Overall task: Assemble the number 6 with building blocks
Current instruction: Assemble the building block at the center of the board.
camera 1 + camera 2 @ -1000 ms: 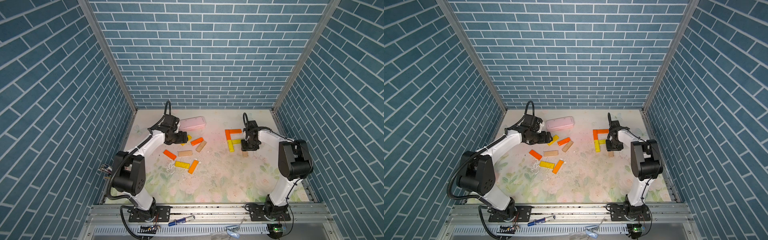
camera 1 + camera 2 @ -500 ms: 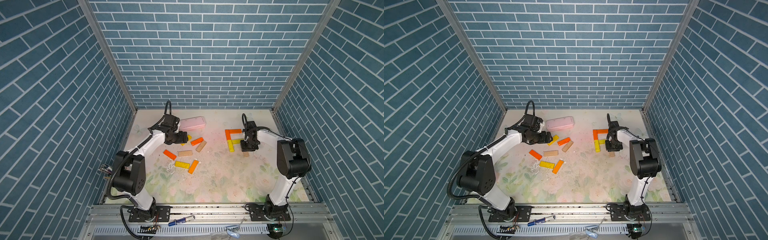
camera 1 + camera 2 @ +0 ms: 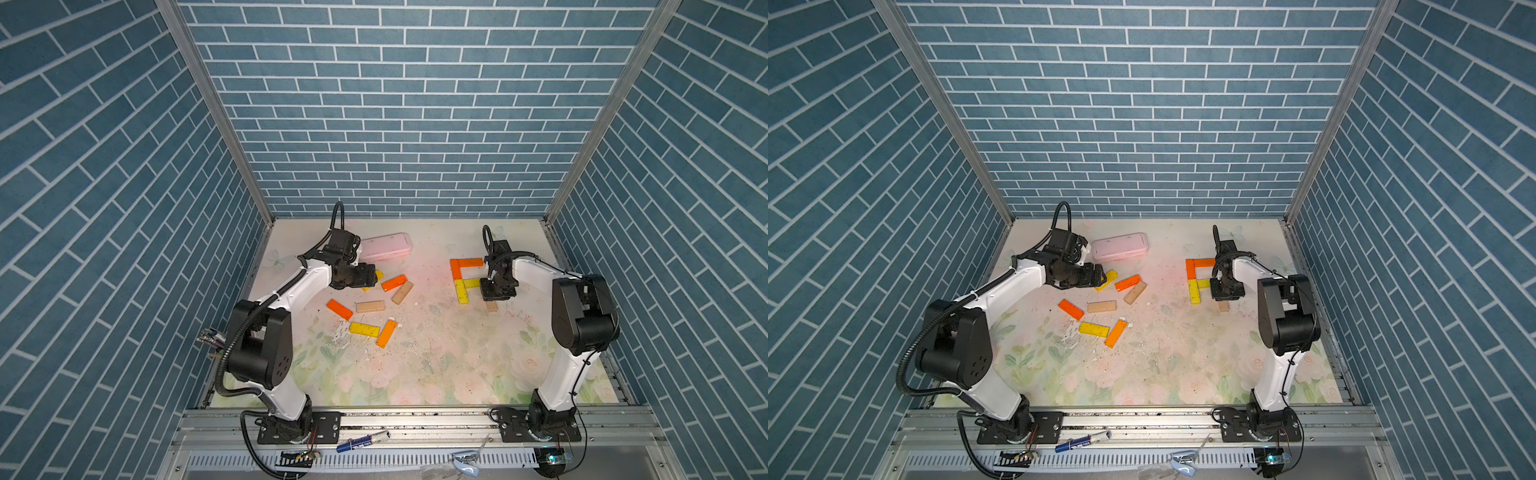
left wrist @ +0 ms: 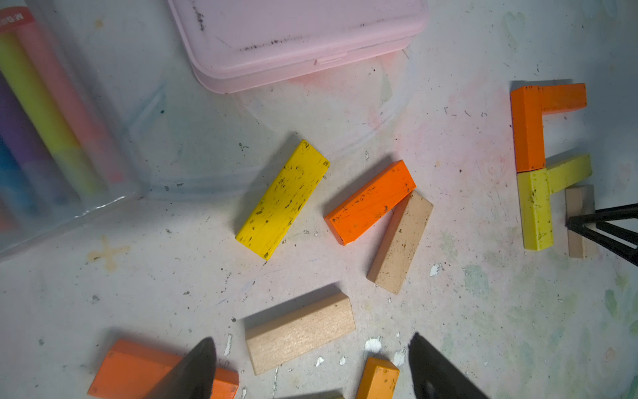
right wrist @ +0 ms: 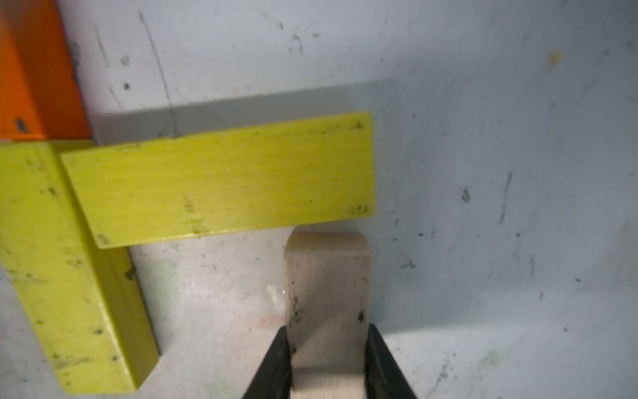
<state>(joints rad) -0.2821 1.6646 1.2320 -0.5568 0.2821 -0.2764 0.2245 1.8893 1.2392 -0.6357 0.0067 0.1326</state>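
Your number 6 (image 3: pixel 456 272) stands on the right side of the tabletop (image 3: pixel 436 353) with four bars laid: orange top and upper left, yellow lower left and yellow crossbar (image 5: pixel 221 179). The right claw (image 5: pixel 328 331) is clenched on a tan bar (image 5: pixel 328 286) just under the crossbar's free end, so by my judgement only the bottom stroke remains. The left claw (image 4: pixel 310 340) hangs released over the spare blocks (image 3: pixel 370 306).

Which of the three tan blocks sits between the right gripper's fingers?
The tan block at the yellow bar's end; the right gripper pinches its sides. The other two lie loose, away from it.
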